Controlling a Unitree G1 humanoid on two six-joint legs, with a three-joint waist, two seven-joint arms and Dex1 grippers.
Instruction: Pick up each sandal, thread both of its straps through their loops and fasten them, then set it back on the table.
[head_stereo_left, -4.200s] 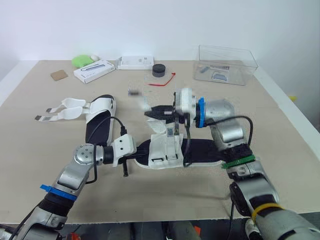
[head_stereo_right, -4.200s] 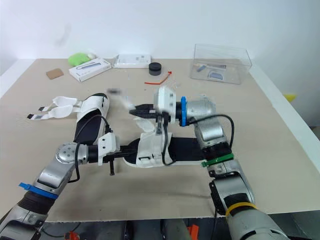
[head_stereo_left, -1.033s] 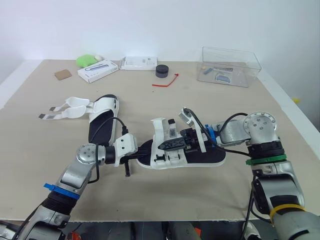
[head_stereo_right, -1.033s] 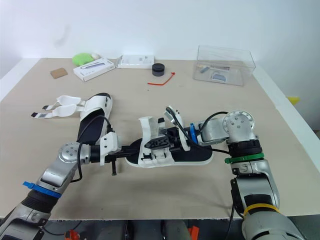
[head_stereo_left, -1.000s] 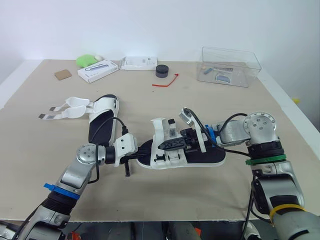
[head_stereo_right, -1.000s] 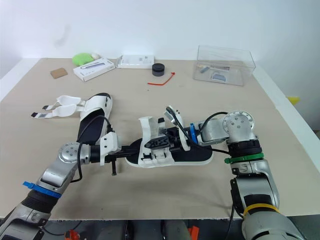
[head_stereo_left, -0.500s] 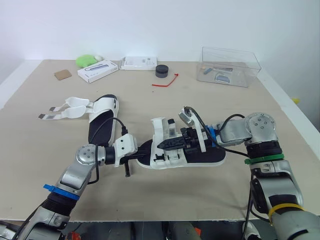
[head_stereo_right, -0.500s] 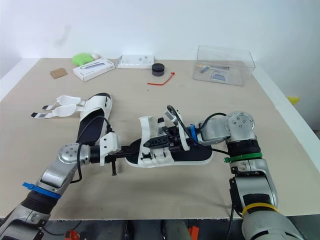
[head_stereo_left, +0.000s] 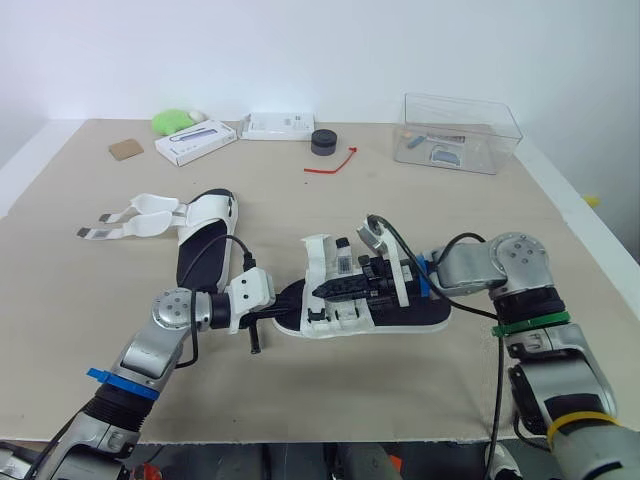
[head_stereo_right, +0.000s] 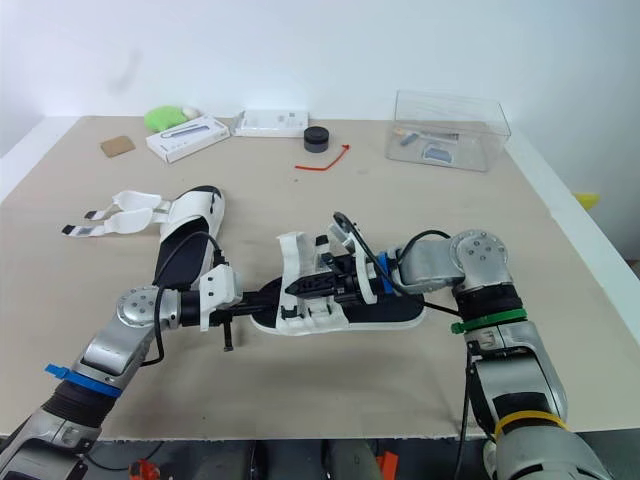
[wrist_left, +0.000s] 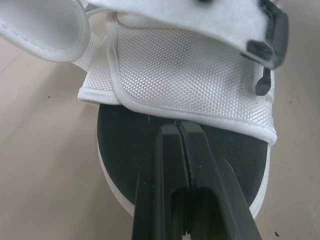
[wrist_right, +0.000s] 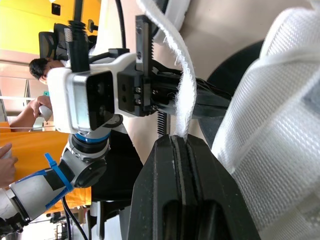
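I count two sandals on the desk (head_stereo_left: 90, 300), both with black soles and white uppers. The near sandal (head_stereo_left: 405, 313) lies flat at the middle of the desk, between my two arms. The far sandal (head_stereo_left: 200, 240) lies well off to the left, and its two loose straps (head_stereo_left: 130, 215) are splayed out flat beside it.

My left jaws are closed tight. In the left wrist view the left fingers (wrist_left: 170, 160) are pressed together with nothing visible between them. Their tips rest on the near sandal's black sole, right at the edge of its white woven upper (wrist_left: 190, 70). From the head camera that arm reaches in low against the left end of this sandal.

My right jaws are clamped on one strap (wrist_right: 182, 95) of the near sandal. In the right wrist view the right fingers (wrist_right: 162, 190) pinch the fuzzy white band, which rises from between them. From the head camera, this arm lies low over the sandal from the right, and its fingers reach over the white upper.

Along the far edge of the desk I count:
- two white boxes (head_stereo_left: 196, 141) (head_stereo_left: 276, 125)
- one green lump (head_stereo_left: 170, 122)
- one brown square (head_stereo_left: 124, 149)
- one black puck (head_stereo_left: 322, 142)
- one red cord (head_stereo_left: 333, 163)
- one clear plastic box (head_stereo_left: 460, 135) with small items inside
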